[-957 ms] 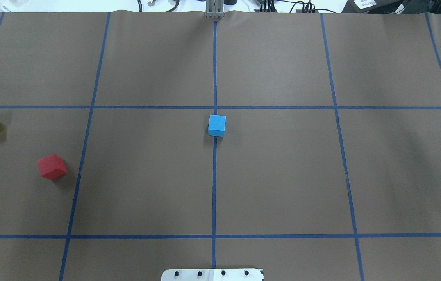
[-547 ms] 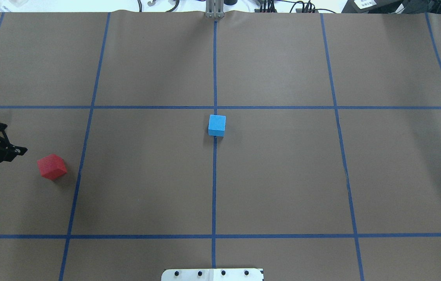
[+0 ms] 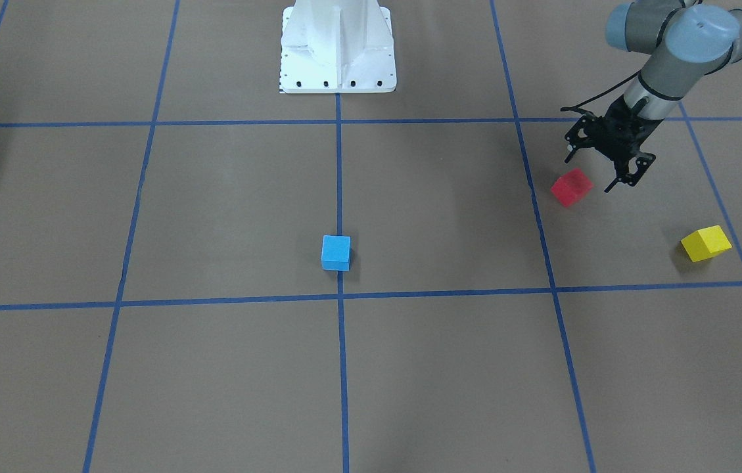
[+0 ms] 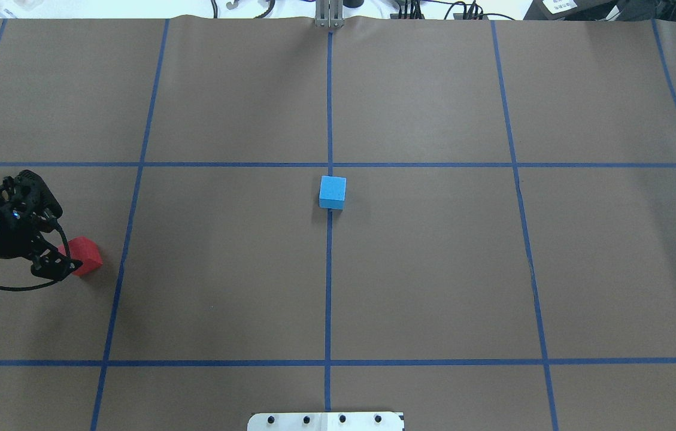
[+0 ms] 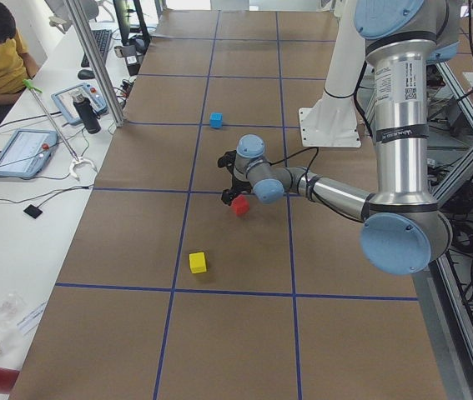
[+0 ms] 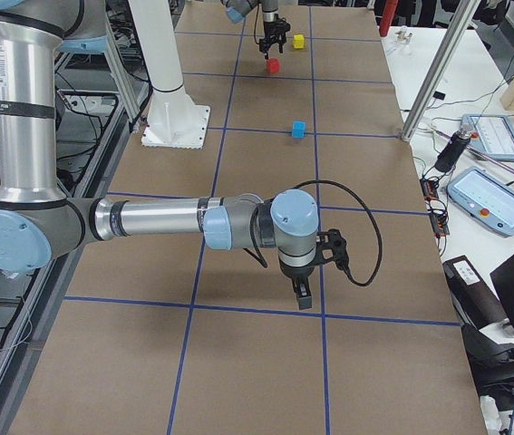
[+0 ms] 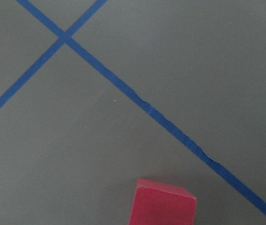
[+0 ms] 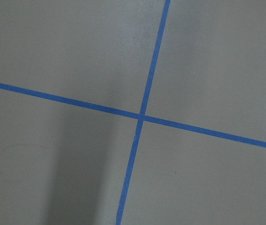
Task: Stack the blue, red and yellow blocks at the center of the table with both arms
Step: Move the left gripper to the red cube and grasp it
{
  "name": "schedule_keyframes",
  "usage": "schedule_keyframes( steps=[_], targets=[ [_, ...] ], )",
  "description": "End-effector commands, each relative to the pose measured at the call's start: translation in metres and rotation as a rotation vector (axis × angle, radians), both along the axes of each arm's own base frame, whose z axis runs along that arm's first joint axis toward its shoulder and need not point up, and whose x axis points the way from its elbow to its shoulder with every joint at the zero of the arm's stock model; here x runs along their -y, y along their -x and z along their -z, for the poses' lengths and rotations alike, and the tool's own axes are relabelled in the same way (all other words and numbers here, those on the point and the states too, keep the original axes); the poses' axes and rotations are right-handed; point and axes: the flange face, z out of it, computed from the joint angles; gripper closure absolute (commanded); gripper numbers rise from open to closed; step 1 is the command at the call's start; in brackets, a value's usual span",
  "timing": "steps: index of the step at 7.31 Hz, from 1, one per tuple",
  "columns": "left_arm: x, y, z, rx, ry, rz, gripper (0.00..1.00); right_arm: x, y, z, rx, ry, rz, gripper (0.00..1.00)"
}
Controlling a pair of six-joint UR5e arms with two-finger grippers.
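A: Where does the blue block (image 3: pixel 336 253) sit?

B: Flat on the tabletop (image 3: pixel 213 210), on the middle tape line (image 3: pixel 338 171), straight out from the white pedestal (image 3: pixel 338 46).

A: And the other 2?

B: Both lie well off to the robot's left of the blue block. The red block (image 3: pixel 571 187) is a little nearer the robot than the blue block and is turned at an angle to the grid. The yellow block (image 3: pixel 706 244) is farther from the blue block than the red one, about level with it. All 3 rest on the tabletop, each apart from the others.

A: What about the left gripper (image 3: pixel 591 172)?

B: It hangs by the red block, on the side away from the blue block, its 2 fingers spread wide and holding nothing. In the overhead view 1 finger overlaps the red block's edge; whether it touches I cannot tell.

A: And the right gripper (image 6: pixel 303 294)?

B: Well off to the robot's right of the blue block, above the tabletop by a tape crossing (image 8: pixel 141 117). It shows only in a side view, so I cannot tell whether it is released or clenched.
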Motion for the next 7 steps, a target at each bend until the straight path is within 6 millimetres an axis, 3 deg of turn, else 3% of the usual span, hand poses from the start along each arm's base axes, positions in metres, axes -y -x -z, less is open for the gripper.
schedule_keyframes(
  steps=[1, 3, 5, 7],
  targets=[
    [-0.002, -0.020, -0.012, 0.018, 0.008, -0.031, 0.00, 0.000, 0.000, 0.000, 0.000, 0.002, -0.003, 0.00],
    [0.004, -0.029, -0.023, 0.033, 0.019, -0.036, 0.03, 0.000, 0.000, 0.001, 0.000, 0.003, -0.006, 0.00],
    [0.006, -0.032, -0.022, 0.022, 0.009, -0.036, 1.00, -0.001, 0.000, 0.000, 0.000, 0.005, -0.006, 0.00],
    [-0.002, -0.025, 0.008, -0.054, -0.004, -0.055, 1.00, -0.001, 0.000, -0.002, 0.000, 0.007, -0.004, 0.00]
  ],
)
